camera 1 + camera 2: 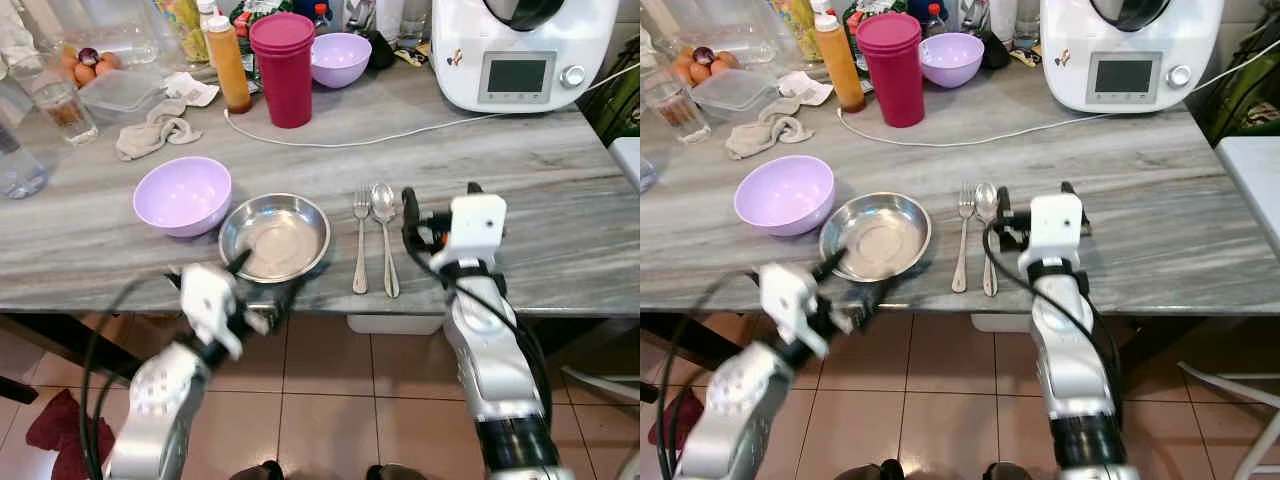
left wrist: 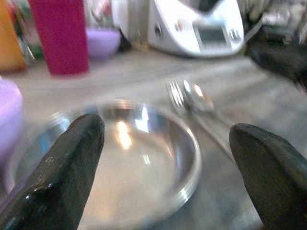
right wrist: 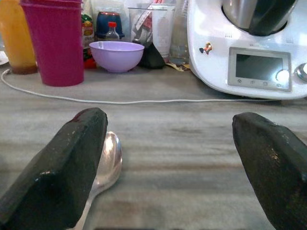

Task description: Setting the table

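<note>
Lying side by side just right of the steel bowl (image 1: pixel 274 237) on the surface (image 1: pixel 560 190), the fork (image 1: pixel 361 240) and spoon (image 1: pixel 384 235) are flanked by the right tool (image 1: pixel 438 215) and left tool (image 1: pixel 235 280), both wide open and empty, so any nudging should be kept gentle.

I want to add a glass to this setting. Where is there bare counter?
Bare: right of the spoon past the right gripper, below the cable. Crowded: the back left around the red cup and bottle.
</note>
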Available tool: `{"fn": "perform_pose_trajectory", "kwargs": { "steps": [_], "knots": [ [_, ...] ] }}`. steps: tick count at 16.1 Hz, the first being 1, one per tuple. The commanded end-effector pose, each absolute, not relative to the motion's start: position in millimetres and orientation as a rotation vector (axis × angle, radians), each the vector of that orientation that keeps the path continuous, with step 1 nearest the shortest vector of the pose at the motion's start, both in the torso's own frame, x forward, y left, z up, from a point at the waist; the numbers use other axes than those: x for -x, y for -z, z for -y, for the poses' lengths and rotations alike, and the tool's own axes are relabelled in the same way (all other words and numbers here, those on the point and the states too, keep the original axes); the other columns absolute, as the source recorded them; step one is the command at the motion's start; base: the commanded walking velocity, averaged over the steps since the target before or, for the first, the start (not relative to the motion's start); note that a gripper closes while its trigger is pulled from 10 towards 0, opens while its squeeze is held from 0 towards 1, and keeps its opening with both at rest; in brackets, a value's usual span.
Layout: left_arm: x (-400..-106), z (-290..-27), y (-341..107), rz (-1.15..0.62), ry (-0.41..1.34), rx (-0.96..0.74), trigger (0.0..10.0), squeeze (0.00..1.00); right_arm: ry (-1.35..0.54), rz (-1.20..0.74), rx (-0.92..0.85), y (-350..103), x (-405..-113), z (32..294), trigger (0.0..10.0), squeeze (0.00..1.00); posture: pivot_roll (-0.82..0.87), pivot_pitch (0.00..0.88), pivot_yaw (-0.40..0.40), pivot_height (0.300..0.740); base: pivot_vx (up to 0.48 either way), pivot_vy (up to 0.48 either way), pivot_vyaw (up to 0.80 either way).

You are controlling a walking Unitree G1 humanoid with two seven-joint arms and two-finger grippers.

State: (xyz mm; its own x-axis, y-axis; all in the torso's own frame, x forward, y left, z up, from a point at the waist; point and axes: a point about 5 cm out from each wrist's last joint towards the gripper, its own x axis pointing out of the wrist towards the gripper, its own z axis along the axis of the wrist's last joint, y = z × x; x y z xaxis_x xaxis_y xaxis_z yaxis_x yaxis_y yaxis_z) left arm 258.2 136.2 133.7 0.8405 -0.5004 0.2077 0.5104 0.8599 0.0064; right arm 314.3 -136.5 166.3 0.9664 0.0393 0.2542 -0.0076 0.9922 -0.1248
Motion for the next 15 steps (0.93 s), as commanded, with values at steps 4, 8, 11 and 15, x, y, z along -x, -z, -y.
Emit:
{"fn": "perform_pose_trajectory", "kwargs": {
  "steps": [4, 8, 11, 15],
  "knots": [
    [-260.5, -139.2, -136.0, 0.204, 0.463, 0.035, 10.0, 0.0, -0.018, 0.258, 0.161, -164.5, -303.3, 137.5, 10.0, 0.0, -0.1, 0.146, 0.057, 0.74, 0.0, 0.0, 0.0],
    [-274.2, -152.4, -125.9, 0.13, 0.221, -0.036, 10.0, 0.0, -0.002, 0.235, 0.135, -163.4, -301.2, 141.3, 10.0, 0.0, -0.11, 0.141, 0.055, 0.74, 0.0, 0.0, 0.0],
    [-276.9, -154.4, -124.1, 0.121, 0.169, -0.06, 10.0, 0.0, -0.005, 0.21, 0.13, -160.5, -302.9, 141.4, 10.0, 0.0, -0.1, 0.138, 0.051, 0.74, 0.0, 0.0, -0.24],
    [-278.0, -150.9, -118.4, 0.101, 0.123, -0.072, 10.0, 0.0, -0.018, 0.197, 0.13, -160.7, -303.8, 142.0, 10.0, 0.0, -0.11, 0.138, 0.041, 0.74, 0.0, 0.0, -0.77]
  ]
}}
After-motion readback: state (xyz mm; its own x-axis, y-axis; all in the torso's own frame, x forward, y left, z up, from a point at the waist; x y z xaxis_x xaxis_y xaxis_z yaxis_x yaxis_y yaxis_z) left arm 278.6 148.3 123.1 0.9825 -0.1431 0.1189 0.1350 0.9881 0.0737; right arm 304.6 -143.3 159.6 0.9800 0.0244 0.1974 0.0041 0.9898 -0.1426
